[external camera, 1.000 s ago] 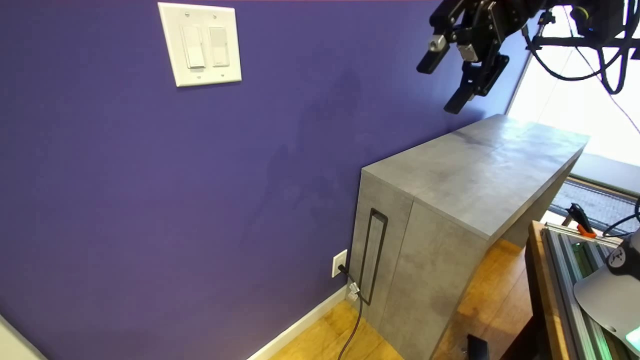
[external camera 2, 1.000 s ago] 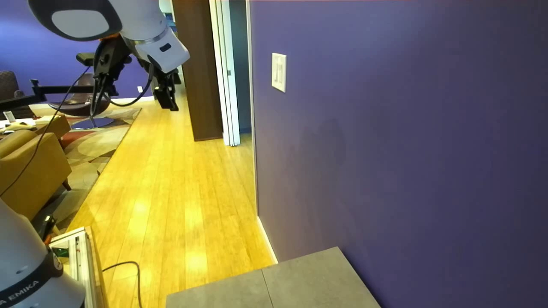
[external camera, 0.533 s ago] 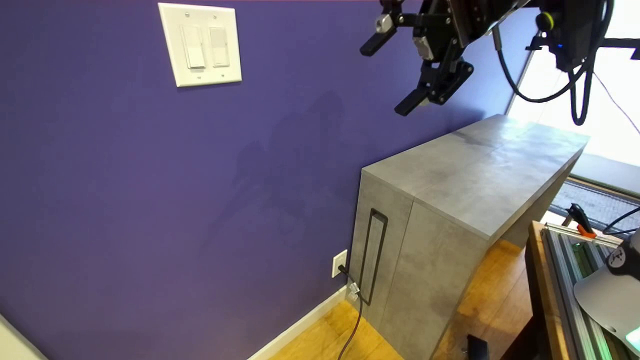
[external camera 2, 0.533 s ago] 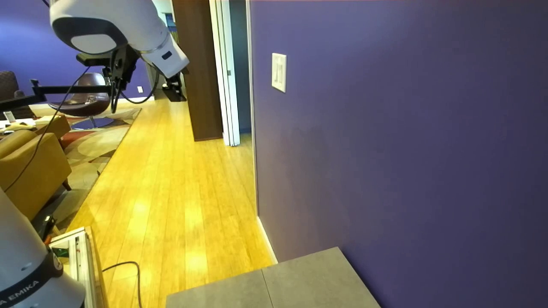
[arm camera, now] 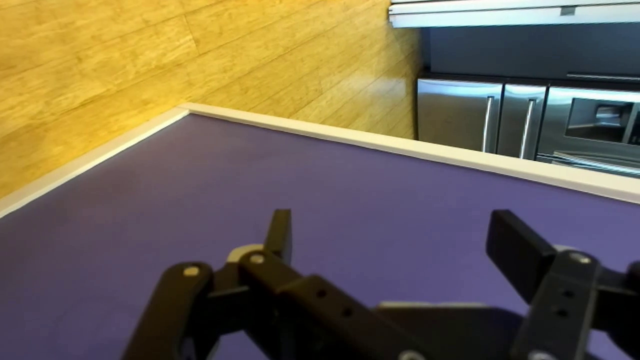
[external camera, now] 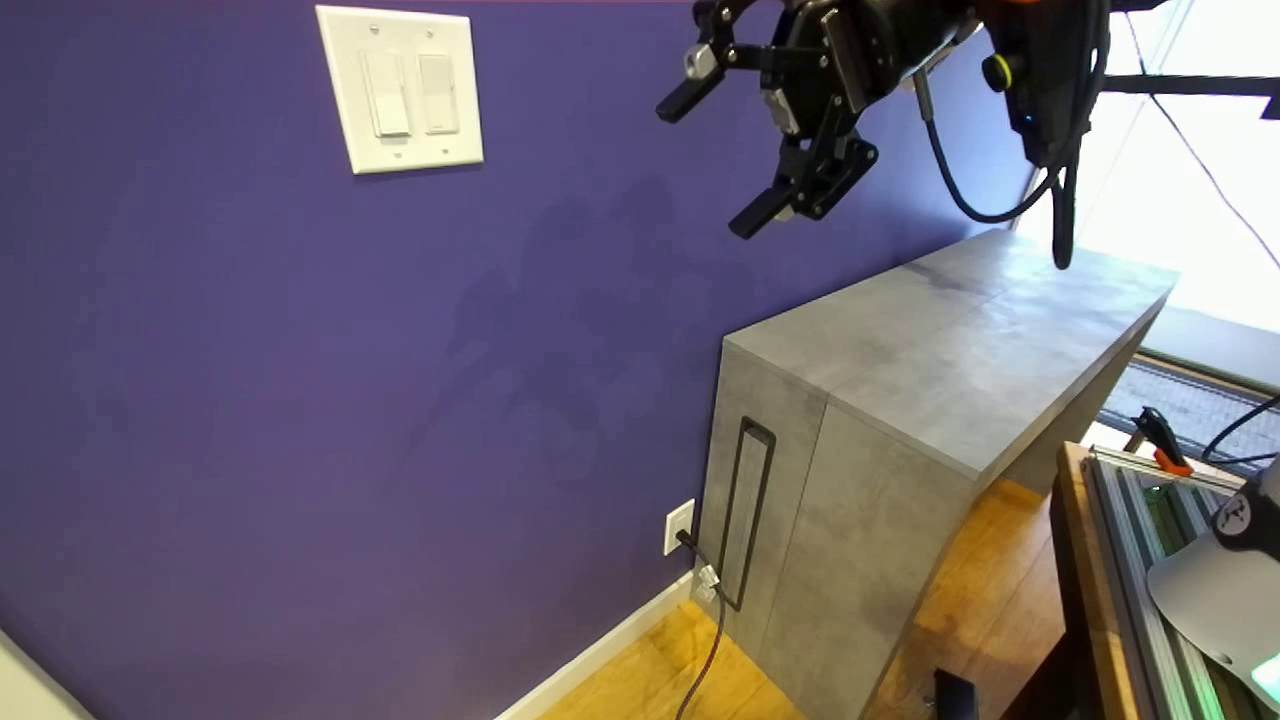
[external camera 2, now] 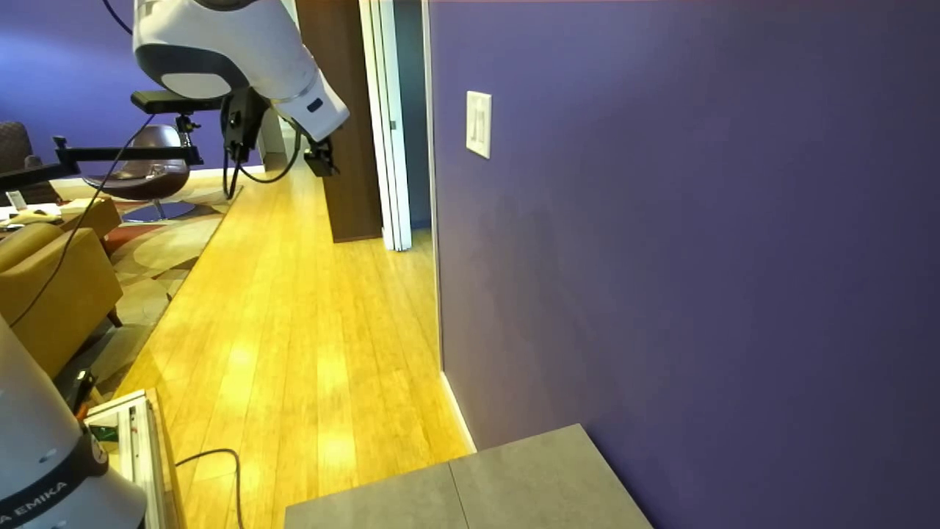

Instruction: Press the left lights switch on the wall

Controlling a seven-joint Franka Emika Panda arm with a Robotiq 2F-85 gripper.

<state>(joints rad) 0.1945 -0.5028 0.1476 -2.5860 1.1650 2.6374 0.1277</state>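
Observation:
The left lights switch is a narrow white paddle, left of its twin in a white double plate high on the purple wall. The plate also shows near the wall's edge in an exterior view, its paddles small there. My gripper is open and empty, right of the plate and a little lower in that picture. In an exterior view the gripper is seen from the side, apart from the wall. In the wrist view both fingers are spread before bare wall; the switch is out of view.
A grey desk stands against the wall below and right of the gripper. A small outlet with a plugged cord is low on the wall. A cable loop hangs from the arm. White trim edges the wall.
The open gripper has moved left toward the switch plate in an exterior view; elsewhere the arm has moved right, toward the wall. The fingers stay apart. The switch plate looks the same.

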